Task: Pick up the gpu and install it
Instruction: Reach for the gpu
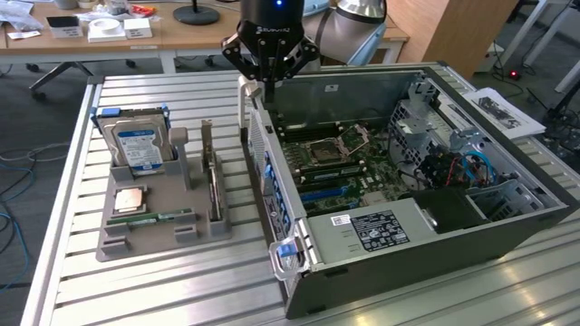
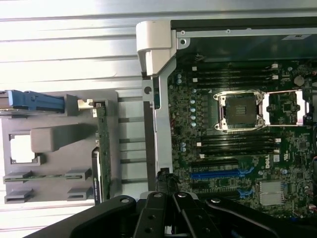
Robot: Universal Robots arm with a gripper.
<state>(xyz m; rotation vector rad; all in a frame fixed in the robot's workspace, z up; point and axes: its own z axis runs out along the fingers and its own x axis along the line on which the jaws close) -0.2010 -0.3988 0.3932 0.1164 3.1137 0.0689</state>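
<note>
Nearest lies the slatted metal table (image 1: 145,299), bare along its near edge in front of the computer case (image 1: 426,238). The case lies on its side with the panel off. Its near end carries a blue latch (image 1: 285,250) at the corner. On the exterior view's left of the case sits a grey holder (image 1: 163,239), parted from the case wall by a narrow strip of bare slats. In the holder, going back from its near edge, lie a green memory stick (image 1: 149,219) and a processor chip (image 1: 130,198). Behind them a hard drive (image 1: 136,146) stands upright. The gpu (image 1: 214,187) stands on its long edge in the holder's slot on the side closest to the case, with its top edge free and nothing gripping it. In the wrist view it shows edge-on (image 2: 103,148), just beside the case wall. Inside the case the motherboard (image 1: 335,170) is exposed, with open room above its blue slot (image 1: 327,193) and the socket (image 1: 328,148) farther back. The gripper (image 1: 269,85) hangs over the far end of the case's holder-side wall, just above its rim. Its fingers are drawn together on nothing (image 2: 168,208). Beyond the case stands a desk (image 1: 118,42).
</note>
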